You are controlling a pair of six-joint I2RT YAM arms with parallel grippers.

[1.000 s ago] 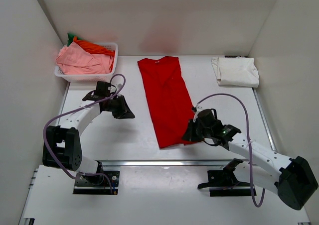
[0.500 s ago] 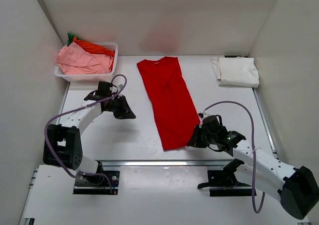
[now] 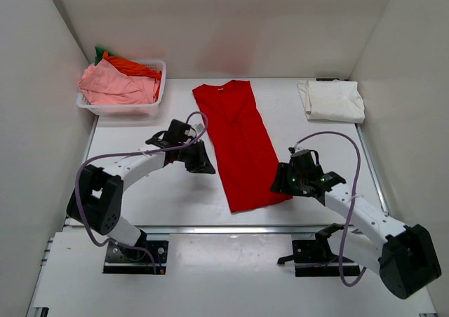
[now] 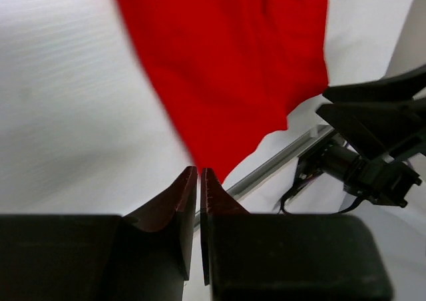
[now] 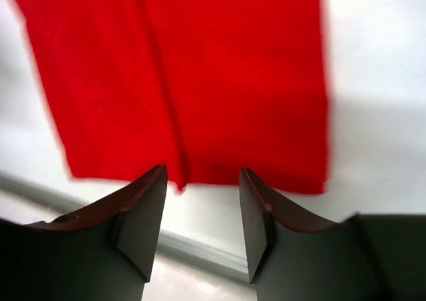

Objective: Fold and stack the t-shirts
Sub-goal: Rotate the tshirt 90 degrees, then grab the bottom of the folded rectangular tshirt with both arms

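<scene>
A bright red t-shirt (image 3: 238, 142), folded into a long strip, lies flat in the middle of the table, collar at the far end. It shows in the left wrist view (image 4: 233, 68) and the right wrist view (image 5: 186, 74) too. My left gripper (image 3: 203, 164) is shut and empty, just left of the shirt's left edge. My right gripper (image 3: 280, 184) is open and empty at the shirt's near right corner. A folded cream-white t-shirt (image 3: 332, 99) lies at the far right. Pink (image 3: 116, 85), orange (image 3: 133, 66) and green (image 3: 100, 51) t-shirts sit in the basket.
A white lattice basket (image 3: 156, 92) stands at the far left corner. White walls enclose the table on three sides. A metal rail (image 3: 210, 228) runs along the table's near edge. The right arm's base (image 4: 359, 161) shows in the left wrist view.
My left gripper has moved right, up to the red shirt's left edge. My right gripper has let go of the shirt's near right corner and shifted a little right. The shirt's lower end lies flat.
</scene>
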